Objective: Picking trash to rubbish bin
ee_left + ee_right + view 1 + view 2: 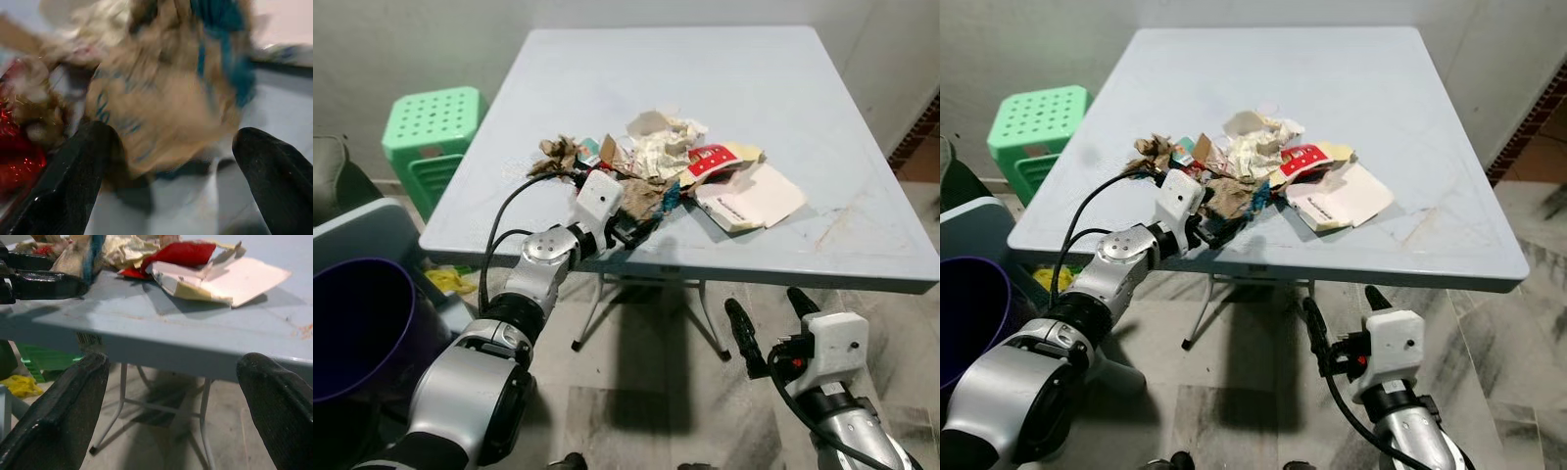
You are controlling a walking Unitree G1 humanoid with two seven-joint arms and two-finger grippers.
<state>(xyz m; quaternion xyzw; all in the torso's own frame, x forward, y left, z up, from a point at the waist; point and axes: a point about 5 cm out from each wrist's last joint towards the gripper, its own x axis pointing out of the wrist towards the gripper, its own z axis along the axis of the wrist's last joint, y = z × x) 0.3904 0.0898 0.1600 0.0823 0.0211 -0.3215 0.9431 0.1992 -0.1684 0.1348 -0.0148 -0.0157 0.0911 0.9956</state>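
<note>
Black fingers, left gripper [636, 227]: spread wide at the near edge of the table, reaching into the trash; in the left wrist view a crumpled brown paper wad with blue print [166, 98] sits between the fingers, not clamped
Right gripper [773, 328]: fingers wide apart, holding nothing, held just short of the table's near edge over the floor
Trash pile [666, 166]: mid-table toward the near side; crumpled white paper [666, 137], red packet [710, 159], flat white carton [749, 196], brown scraps [558, 154]
Table [783, 88]: pale blue, square, on folding metal legs
Rubbish bin [357, 323]: dark purple, on the floor to the robot's left, well apart from the pile
Green plastic stool [433, 122]: beyond the bin, beside the table's left edge
</note>
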